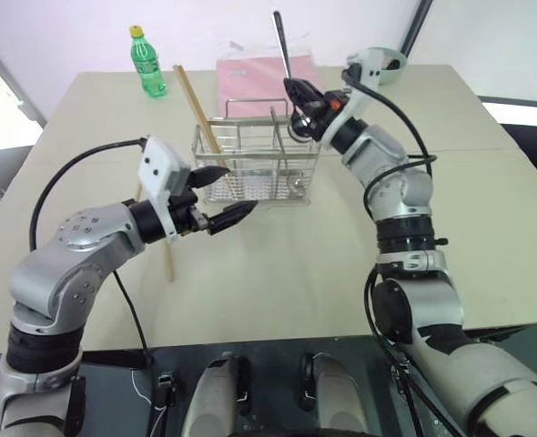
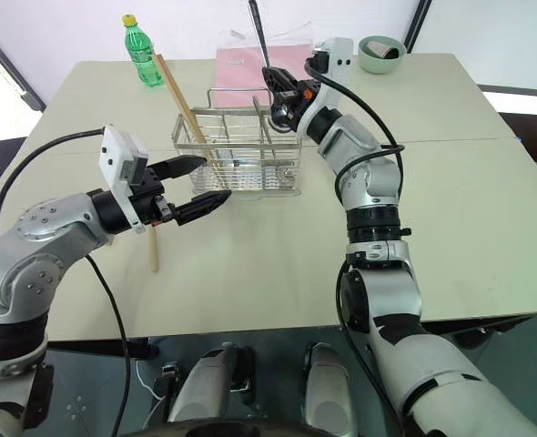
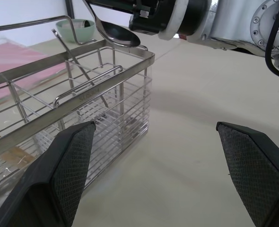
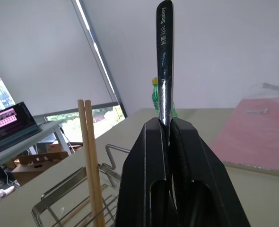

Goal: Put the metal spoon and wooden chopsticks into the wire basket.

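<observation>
The wire basket (image 1: 255, 164) stands upright on the bench (image 1: 278, 264), nearer the far edge than the near one. The wooden chopsticks (image 1: 197, 114) stand in its left compartment, leaning out toward the far left corner. The right hand (image 1: 302, 102) is clenched on the metal spoon (image 1: 281, 45), holding it above the basket's right end, handle up and bowl down above the rim. The left hand (image 1: 221, 196) is released, fingers spread wide, level, just beside the basket's near left corner and grasping nothing. A green bottle (image 1: 146, 62) stands near the far left corner; a pink sheet (image 1: 255, 71) lies behind the basket.
</observation>
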Robot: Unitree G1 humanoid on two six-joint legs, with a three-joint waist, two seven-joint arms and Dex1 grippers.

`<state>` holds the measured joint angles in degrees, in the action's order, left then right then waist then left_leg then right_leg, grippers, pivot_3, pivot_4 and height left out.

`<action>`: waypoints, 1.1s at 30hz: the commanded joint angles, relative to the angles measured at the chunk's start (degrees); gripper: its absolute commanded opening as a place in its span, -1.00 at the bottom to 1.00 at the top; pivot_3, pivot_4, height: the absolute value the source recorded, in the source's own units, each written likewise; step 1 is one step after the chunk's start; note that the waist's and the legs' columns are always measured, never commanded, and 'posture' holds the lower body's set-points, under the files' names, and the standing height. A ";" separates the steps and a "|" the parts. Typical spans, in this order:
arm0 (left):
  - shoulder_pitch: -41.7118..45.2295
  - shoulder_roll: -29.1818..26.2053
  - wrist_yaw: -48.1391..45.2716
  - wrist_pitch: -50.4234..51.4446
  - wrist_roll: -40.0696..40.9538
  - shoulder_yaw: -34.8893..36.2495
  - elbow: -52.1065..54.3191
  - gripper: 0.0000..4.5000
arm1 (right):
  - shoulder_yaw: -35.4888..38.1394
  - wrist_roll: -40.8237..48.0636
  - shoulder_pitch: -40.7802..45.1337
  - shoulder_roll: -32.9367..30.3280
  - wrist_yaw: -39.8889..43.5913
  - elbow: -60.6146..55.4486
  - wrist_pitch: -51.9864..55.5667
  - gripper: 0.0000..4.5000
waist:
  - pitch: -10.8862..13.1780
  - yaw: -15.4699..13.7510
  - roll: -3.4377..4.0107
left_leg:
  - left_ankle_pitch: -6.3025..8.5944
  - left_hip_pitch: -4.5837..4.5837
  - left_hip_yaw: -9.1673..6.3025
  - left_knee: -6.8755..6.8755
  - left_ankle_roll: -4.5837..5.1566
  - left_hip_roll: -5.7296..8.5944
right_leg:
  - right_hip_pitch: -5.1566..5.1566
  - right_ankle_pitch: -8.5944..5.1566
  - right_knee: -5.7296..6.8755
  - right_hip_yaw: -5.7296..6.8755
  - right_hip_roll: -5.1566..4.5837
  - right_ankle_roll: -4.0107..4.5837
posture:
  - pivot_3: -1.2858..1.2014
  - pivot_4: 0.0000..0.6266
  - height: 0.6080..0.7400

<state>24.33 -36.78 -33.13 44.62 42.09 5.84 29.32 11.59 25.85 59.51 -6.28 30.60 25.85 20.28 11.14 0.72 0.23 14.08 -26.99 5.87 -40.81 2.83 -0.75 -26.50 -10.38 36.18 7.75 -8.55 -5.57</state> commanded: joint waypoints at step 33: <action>9.97 -3.03 22.82 9.45 -2.55 11.37 -18.67 0.91 | -1.86 16.76 -8.46 -30.31 27.40 -28.70 21.19 0.27 | 0.02 -0.99 0.00 | 0.12 0.12 -0.03 0.14 0.21 0.06 | 0.12 -0.03 -0.10 0.00 -0.02 -0.04 | 0.03 -0.52 0.27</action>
<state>32.81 -38.96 -12.45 53.18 42.16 16.92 12.64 9.70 39.88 51.63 -35.34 53.70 0.25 39.59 11.17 -0.27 0.23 14.26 -26.83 5.84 -40.66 3.13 -0.70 -26.36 -10.40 36.08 7.76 -8.57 -5.60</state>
